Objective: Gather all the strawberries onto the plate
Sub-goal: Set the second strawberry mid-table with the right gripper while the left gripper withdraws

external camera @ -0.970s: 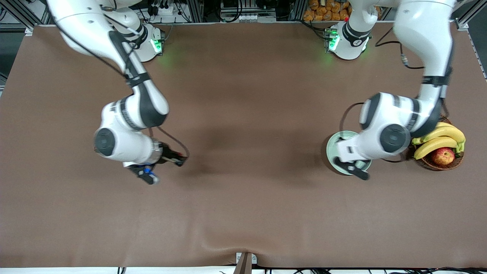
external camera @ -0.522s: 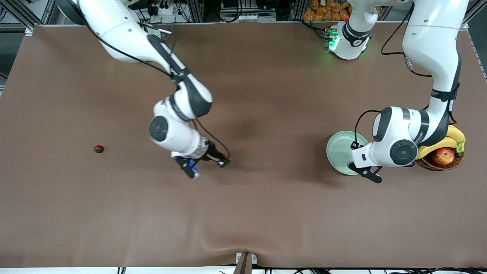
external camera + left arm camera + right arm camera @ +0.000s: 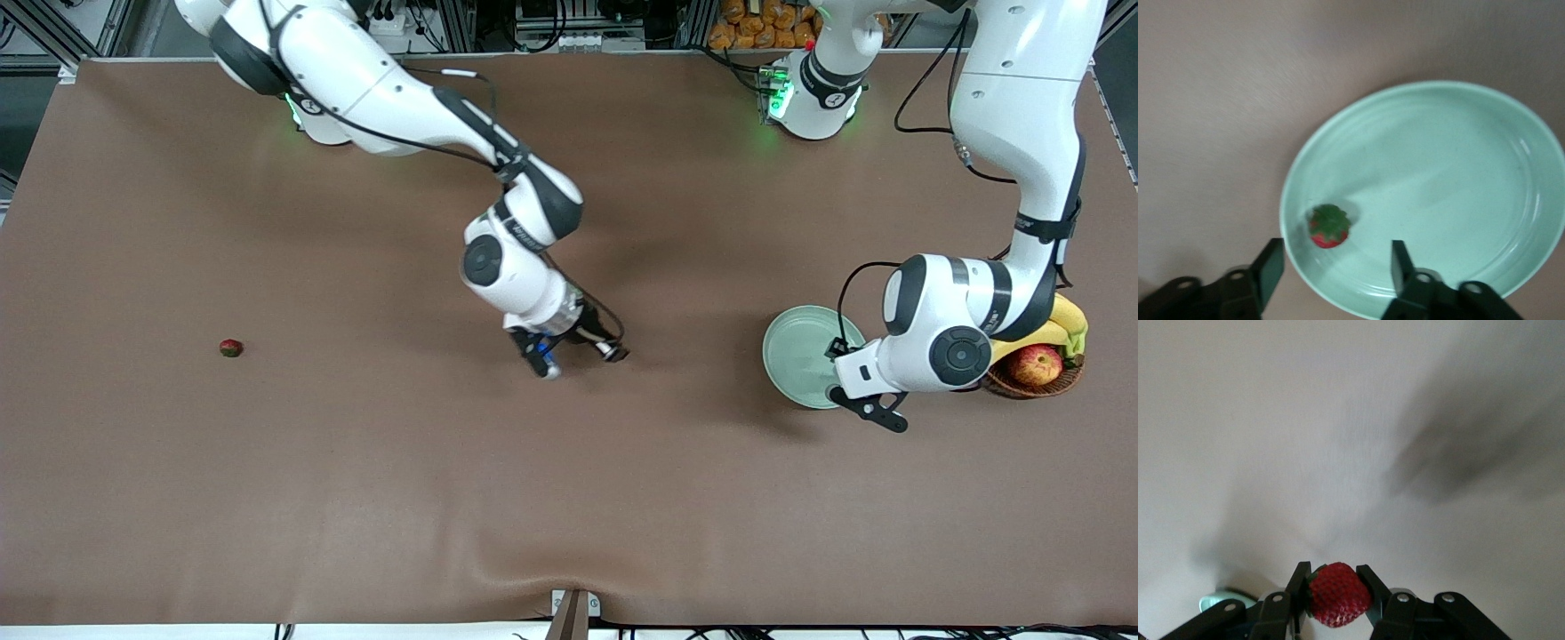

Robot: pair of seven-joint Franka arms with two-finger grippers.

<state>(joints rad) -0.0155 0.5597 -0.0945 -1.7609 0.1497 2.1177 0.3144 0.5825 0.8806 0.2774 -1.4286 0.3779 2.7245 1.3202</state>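
Fingers [image 3: 1271,267] of the left gripper [image 3: 1335,267] stand spread apart over the plate's rim, released, with one strawberry [image 3: 1330,227] lying free in the plate [image 3: 1458,167] just inside its edge; a second ago this gripper was clenched over the same plate, so the berry has just been dropped off and the first delivery counts as done. In the front view the left gripper [image 3: 876,411] hangs at the plate's [image 3: 791,356] right edge, beside the wicker basket [image 3: 1031,382] holding bananas [image 3: 1062,320] and an apple [image 3: 1036,363]. Right gripper [image 3: 1335,593] is clamped on a second strawberry [image 3: 1335,593], the berry pinched between both fingers [image 3: 1298,587]. That gripper [image 3: 573,351] is now over the middle of the table [image 3: 569,498], having travelled from the right arm's end toward the plate during the last second. A third strawberry [image 3: 231,348] lies untouched on the table toward the right arm's end, well apart from everything else. Assessment: one berry in, one in transit, one outstanding. The left arm probably needs to clear the plate before the right arm arrives, since both would otherwise crowd the same spot.
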